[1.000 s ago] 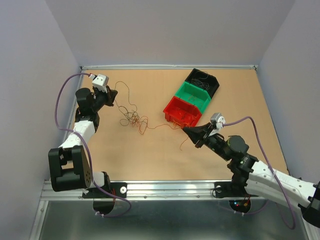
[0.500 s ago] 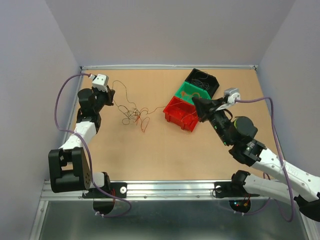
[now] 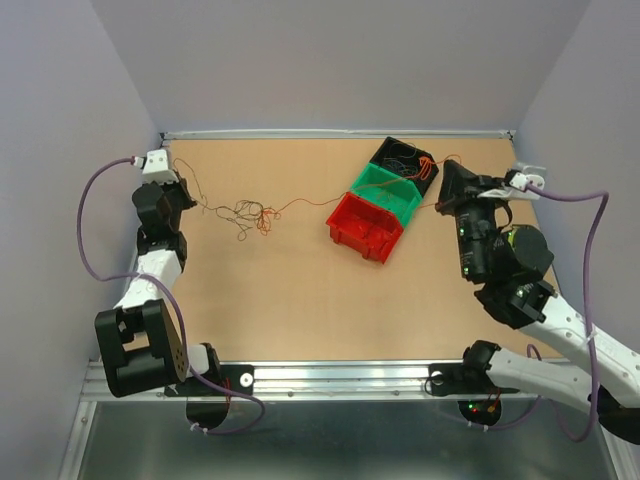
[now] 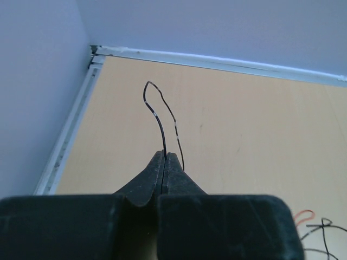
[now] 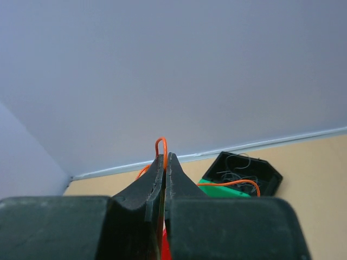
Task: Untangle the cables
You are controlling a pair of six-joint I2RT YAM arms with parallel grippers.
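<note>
Pale lavender walls close in a tan wooden bench (image 3: pixel 300 310). The thin curly cables (image 3: pixel 250 212) sit mostly in a loose knot of orange-brown and dark strands on the left half of the bench, apart from both arms. A dark strand (image 4: pixel 157 108) leads from the knot towards the far left corner. There the left claw (image 3: pixel 177 186) is pinched tight on it, and a loop of it pokes out past the closed tips. An orange strand (image 5: pixel 161 143) runs rightward from the knot, crossing the small green plastic bin (image 3: pixel 403 207) and the small black plastic bin (image 3: pixel 395 146). It ends in the right claw (image 3: pixel 446 165), which is clamped on it just right of those bins. The black bin holds a few more fine wires. A small red plastic bin (image 3: pixel 342 218) touches the green one on its near side.
</note>
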